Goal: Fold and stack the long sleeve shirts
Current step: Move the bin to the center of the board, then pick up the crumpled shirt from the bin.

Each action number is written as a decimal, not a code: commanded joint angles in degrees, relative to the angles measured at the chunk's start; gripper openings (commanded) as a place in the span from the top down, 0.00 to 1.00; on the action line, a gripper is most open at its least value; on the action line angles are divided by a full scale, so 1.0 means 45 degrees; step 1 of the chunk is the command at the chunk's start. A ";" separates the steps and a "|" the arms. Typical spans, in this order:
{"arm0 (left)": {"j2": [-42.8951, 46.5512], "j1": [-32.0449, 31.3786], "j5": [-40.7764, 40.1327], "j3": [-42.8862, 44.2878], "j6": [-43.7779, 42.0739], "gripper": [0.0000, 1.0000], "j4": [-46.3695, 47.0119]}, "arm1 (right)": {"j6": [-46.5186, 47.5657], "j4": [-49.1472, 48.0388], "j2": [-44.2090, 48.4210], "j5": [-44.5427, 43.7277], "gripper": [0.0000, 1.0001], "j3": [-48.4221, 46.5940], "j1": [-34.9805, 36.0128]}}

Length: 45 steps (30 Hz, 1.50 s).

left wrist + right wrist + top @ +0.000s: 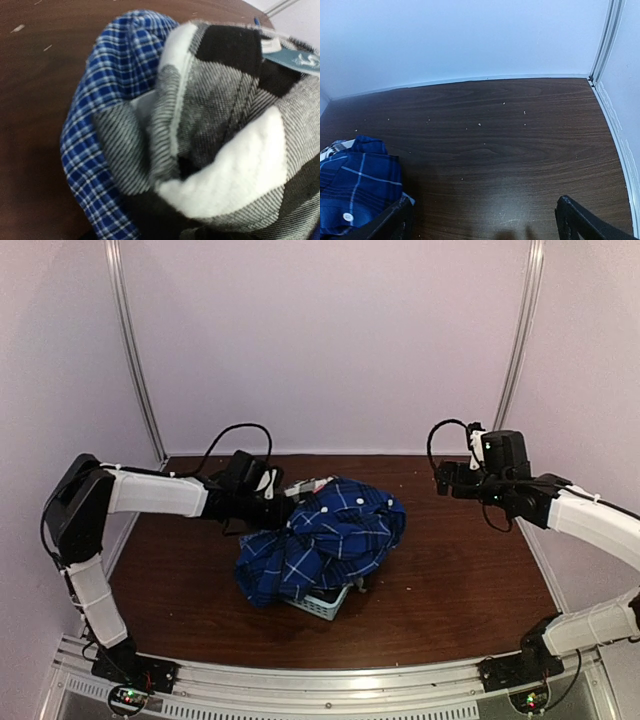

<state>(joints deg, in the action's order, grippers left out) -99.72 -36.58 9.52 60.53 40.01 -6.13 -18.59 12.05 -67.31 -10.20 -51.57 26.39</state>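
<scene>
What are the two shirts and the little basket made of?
The blue shirt looks like thin woven cloth, crumpled in soft folds. The black-and-white shirt seems thicker and fuzzy, maybe flannel: its diagonal weave shows. The basket looks like pale plastic mesh.

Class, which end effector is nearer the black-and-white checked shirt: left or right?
Left. The left end effector is right at the checked shirt, which fills its wrist view; the right end effector hangs apart, over the table.
</scene>
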 commanded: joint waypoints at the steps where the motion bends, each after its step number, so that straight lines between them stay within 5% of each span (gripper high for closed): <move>1: -0.2651 -0.0880 0.1288 0.3970 -0.0478 0.43 0.1844 | 0.0182 0.0988 -0.0140 0.0626 0.00 -0.0660 0.0141; 9: -0.7153 -0.1343 0.3217 1.0628 -0.1251 0.44 0.0493 | 0.0981 0.2058 0.0556 0.3560 0.00 -0.1528 0.0270; 21: -0.3108 -0.0285 -0.0344 0.8442 -0.3479 0.04 0.0578 | 0.2918 0.3478 -0.1584 0.5183 0.00 -0.2288 0.2613; 23: -0.2109 -0.0176 -0.0468 0.7792 -0.3892 0.03 0.0730 | 0.3099 0.3577 -0.2265 0.5044 0.09 -0.2627 0.2959; 26: -0.0663 -0.0172 0.0319 0.6056 -0.4529 0.03 0.1487 | 0.3363 0.3802 -0.3267 0.4653 0.34 -0.3404 0.3310; 30: 0.1567 -0.0177 0.1918 0.2415 -0.4605 0.03 0.3894 | 0.3318 0.3518 -0.3693 0.4718 0.98 -0.4454 0.3325; 35: 0.3402 -0.0426 0.3679 -0.0723 -0.5112 0.02 0.6564 | 0.2868 0.2465 -0.3520 0.7509 1.00 -0.6313 0.3336; 45: 0.3273 -0.1558 0.4578 0.0425 -0.7222 0.02 0.7007 | 0.0481 -0.0753 -0.5053 1.2705 1.00 -0.9103 0.3435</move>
<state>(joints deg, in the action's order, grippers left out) -85.17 -43.09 27.09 58.37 12.16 19.53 -10.57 18.68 -86.89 35.59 -88.99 41.25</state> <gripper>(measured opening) 0.976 0.031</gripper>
